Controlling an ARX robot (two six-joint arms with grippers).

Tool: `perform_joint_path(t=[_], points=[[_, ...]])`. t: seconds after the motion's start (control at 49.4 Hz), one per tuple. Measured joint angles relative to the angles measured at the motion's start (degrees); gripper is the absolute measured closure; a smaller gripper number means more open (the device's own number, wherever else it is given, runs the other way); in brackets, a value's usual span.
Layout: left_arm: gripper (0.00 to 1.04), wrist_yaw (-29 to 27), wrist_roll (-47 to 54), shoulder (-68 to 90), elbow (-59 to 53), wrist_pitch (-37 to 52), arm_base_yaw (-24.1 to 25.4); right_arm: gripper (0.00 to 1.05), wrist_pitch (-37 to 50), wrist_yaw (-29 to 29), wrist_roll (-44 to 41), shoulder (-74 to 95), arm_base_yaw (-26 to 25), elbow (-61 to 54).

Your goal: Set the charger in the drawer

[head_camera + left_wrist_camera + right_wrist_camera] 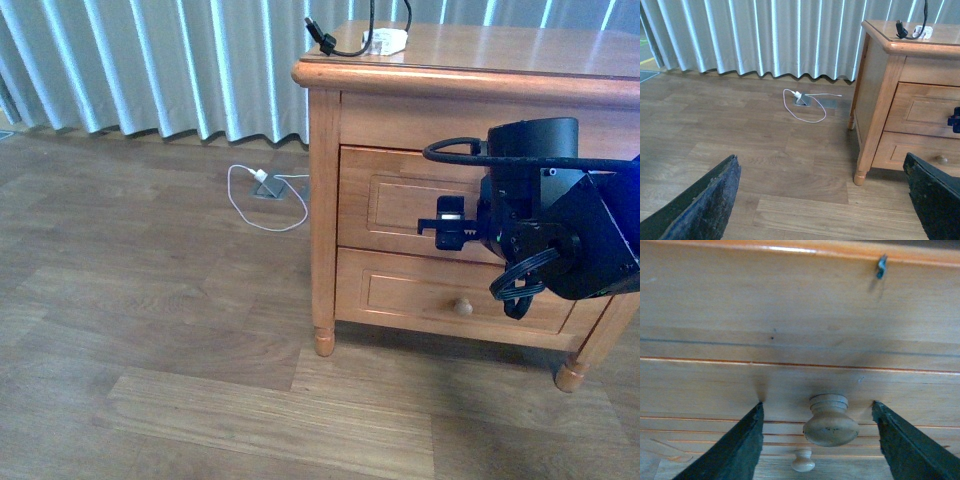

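The charger (385,42), a white block with a black cable and plug, lies on top of the wooden nightstand (470,75), near its back left; it also shows in the left wrist view (920,31). The drawer (385,205) is the upper, taller one and stands shut. My right gripper (446,224) is up against its front, open, with the pale round knob (830,421) between the fingers (740,445) and untouched by either. My left gripper (820,160) hangs open over the floor, left of the nightstand, holding nothing.
A shallower lower drawer (420,290) with a smaller knob (462,307) sits beneath. A white cable (265,200) with a white plug lies looped on the wooden floor by a floor socket (802,101). Grey curtains (150,60) hang along the back.
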Motion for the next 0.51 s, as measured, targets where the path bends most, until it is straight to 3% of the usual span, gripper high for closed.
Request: perform_joint_path(t=[0.243, 0.506], points=[[0.06, 0.0, 0.0, 0.0, 0.0, 0.0, 0.0, 0.79, 0.0, 0.0, -0.6, 0.3, -0.1, 0.0], [0.06, 0.0, 0.0, 0.0, 0.0, 0.0, 0.0, 0.81, 0.2, -1.0, -0.6, -0.1, -0.1, -0.8]])
